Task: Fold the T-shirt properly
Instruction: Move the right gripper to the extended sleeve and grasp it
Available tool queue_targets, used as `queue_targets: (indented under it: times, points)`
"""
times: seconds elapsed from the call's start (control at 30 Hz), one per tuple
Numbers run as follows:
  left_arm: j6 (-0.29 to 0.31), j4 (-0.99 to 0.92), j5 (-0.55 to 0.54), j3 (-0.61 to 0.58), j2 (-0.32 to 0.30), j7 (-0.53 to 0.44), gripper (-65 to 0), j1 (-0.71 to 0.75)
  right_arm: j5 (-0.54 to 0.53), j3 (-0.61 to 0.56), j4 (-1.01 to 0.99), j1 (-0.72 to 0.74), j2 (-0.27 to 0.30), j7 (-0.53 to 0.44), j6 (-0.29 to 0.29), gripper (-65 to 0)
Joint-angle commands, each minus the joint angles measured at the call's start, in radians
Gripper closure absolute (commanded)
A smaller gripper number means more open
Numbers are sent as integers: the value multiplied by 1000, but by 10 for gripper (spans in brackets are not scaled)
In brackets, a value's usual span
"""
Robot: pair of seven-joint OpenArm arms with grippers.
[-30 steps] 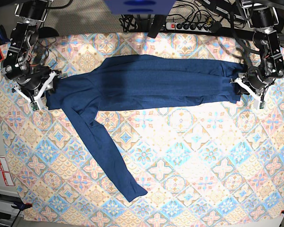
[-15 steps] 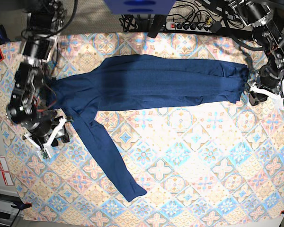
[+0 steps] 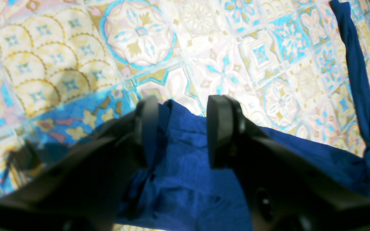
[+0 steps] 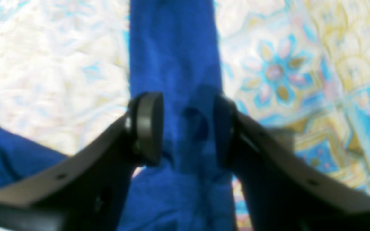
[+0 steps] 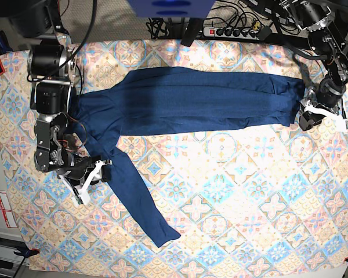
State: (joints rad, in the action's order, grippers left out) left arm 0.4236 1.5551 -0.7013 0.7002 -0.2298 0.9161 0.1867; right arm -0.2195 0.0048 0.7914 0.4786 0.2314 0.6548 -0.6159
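On the patterned tablecloth [image 5: 232, 191] the T-shirt [image 5: 185, 101] lies spread flat as a long horizontal band across the upper half, dark navy, no print. One sleeve runs diagonally down from the left part of the body, cuff near the lower middle of the cloth.

Left gripper [image 5: 309, 121] is at the garment's right end in the base view, just beside the hem edge. Wrist view: left gripper [image 3: 180, 128] has its two black fingers apart, blue fabric edge lying between and under them, nothing pinched. A gap shows on both sides of the cloth ridge. The far sleeve is visible as a thin strip at the upper right of that view.

Right gripper [image 5: 95, 172] is low on the left side of the base view, right next to the sleeve about a third of the way down it. Wrist view is blurred: right gripper [image 4: 185, 128] fingers about half open, straddling the sleeve, which runs straight up between them. Pads look clear of the fabric, though contact can't be told for sure.

Power strip [image 5: 235, 32] and cables sit beyond the top edge of the cloth.
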Motion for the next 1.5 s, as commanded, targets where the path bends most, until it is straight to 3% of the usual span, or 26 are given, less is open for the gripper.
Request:
queue_targets:
  times: [0.0,0.17,0.53,0.63,0.8,0.97,1.07,1.17,1.33,1.47]
  points:
    - [5,18,-37,5,-15,-15,-244,1,-18,2,-17,47,9,-43,-3,-248]
    - [5,18,-53,5,-15,-15,-244,14,-16,2,-183,102,9,-143,-3,-248]
    - [5,18,-54,5,-15,-15,-244,15,-16,2,-347,107,9,-372,1,-248]
    - [5,18,-54,5,-15,-15,-244,17,-4,1,-382,107,9,-395,1,-248]
    - [7,18,-54,5,-15,-15,-244,17,174,1,-402,102,1,-402,1,-248]
    - [7,18,-54,5,-15,-15,-244,17,317,1,-402,93,-59,-395,1,-245]
    - [7,18,-54,5,-15,-15,-244,17,340,1,-396,59,-85,-390,-3,-241]
    - [7,18,-54,5,-15,-15,-244,17,340,-35,-396,52,-105,-373,-3,-197]
    - [7,18,-54,5,-15,-15,-244,17,340,-170,-396,52,-109,-372,-3,0]
    - [7,18,-54,5,-15,-15,-244,17,340,-165,-386,52,-109,-370,-3,-10]
